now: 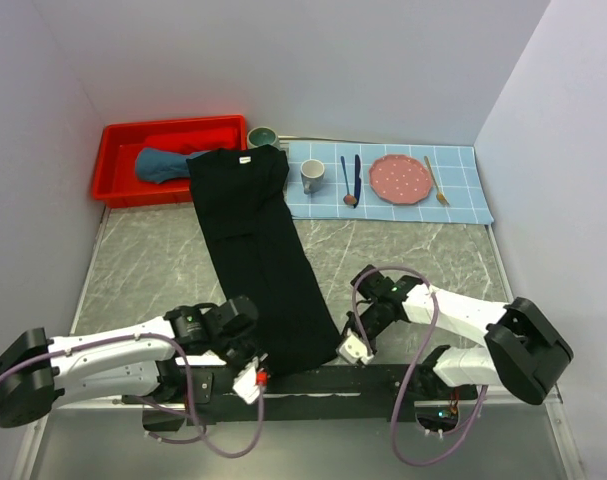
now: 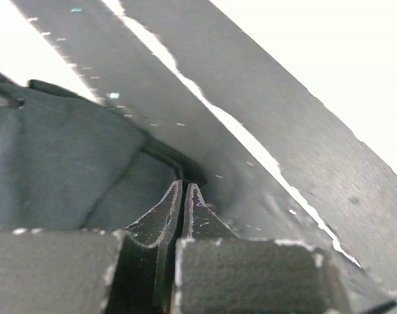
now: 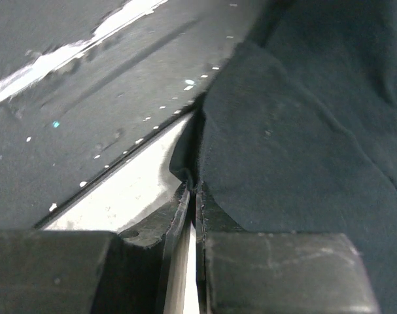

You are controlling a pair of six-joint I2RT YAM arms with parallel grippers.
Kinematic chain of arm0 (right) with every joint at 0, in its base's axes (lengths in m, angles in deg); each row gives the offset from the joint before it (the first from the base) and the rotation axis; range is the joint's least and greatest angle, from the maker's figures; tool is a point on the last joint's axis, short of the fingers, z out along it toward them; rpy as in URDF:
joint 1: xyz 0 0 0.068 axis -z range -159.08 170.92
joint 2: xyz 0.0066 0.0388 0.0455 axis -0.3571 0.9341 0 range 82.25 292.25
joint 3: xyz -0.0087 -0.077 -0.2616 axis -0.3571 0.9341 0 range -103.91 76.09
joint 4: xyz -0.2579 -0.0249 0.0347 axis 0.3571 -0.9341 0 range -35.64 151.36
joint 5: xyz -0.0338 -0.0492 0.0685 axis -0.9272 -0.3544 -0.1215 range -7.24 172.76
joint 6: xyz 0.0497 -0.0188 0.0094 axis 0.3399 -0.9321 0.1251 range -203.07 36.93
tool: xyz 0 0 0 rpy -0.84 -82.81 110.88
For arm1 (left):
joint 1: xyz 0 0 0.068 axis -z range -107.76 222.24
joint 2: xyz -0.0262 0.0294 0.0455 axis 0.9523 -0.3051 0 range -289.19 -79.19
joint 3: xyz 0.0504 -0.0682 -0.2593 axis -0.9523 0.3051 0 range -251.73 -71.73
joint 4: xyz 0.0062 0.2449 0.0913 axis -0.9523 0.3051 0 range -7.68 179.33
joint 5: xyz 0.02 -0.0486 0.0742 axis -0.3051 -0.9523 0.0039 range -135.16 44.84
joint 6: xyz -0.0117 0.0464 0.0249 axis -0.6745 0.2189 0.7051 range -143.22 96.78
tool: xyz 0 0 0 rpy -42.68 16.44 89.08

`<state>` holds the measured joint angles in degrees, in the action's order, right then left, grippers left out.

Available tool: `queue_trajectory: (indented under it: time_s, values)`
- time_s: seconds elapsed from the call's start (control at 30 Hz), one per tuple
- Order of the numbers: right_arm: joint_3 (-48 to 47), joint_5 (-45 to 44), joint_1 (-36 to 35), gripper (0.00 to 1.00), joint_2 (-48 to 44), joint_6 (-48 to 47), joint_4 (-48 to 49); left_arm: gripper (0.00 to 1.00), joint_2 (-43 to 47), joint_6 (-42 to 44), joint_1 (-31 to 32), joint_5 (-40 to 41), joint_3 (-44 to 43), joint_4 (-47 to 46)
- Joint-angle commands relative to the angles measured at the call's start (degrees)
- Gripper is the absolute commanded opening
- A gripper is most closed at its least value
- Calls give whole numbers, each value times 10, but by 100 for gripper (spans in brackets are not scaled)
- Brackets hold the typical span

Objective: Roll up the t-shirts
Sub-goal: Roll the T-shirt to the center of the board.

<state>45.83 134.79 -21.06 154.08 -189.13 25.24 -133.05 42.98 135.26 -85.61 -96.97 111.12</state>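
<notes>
The black t-shirt (image 1: 253,230) lies folded into a long narrow strip from the red bin down to the near table edge. My left gripper (image 1: 263,365) sits at its near left corner. In the left wrist view the jaws (image 2: 184,186) stand shut on the dark hem (image 2: 61,163). My right gripper (image 1: 343,347) is at the near right corner. In the right wrist view it (image 3: 194,186) is closing at the cloth's edge (image 3: 303,131). A slate-blue rolled t-shirt (image 1: 163,165) rests in the bin.
The red bin (image 1: 118,165) stands at the back left, with a green bowl (image 1: 262,136) beside it. A blue-checked placemat (image 1: 463,190) at the back right carries a mug (image 1: 312,175), cutlery and a pink plate (image 1: 399,179). A black strip (image 1: 403,378) runs along the near edge.
</notes>
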Motion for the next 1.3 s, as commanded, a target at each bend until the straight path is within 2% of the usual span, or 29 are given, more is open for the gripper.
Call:
queue_trajectory:
  time_s: [0.0,0.1,0.27,0.43,0.67,0.83,0.97,1.13,1.27]
  values:
    - [-26,20,-1,10,-49,131,-21,1,-5,-144,15,22,-40,-46]
    - [-28,32,-4,9,-85,213,3,1,15,-191,27,48,-39,-62]
    - [-69,24,4,8,-94,356,19,1,43,-270,29,75,-81,-23]
    - [-58,4,8,8,-123,397,17,1,89,-280,29,92,-83,13]
    - [-67,-12,12,7,-104,490,34,1,95,-295,29,86,-85,21]
    - [-88,-13,20,7,-64,517,47,1,99,-339,23,108,-76,-22]
    - [-113,-7,35,6,-28,532,39,1,92,-359,-10,85,-81,-32]
    - [-163,5,70,6,20,524,-3,1,92,-413,-79,56,-109,-31]
    - [-202,12,83,6,43,485,-65,1,83,-439,-106,39,-150,-10]
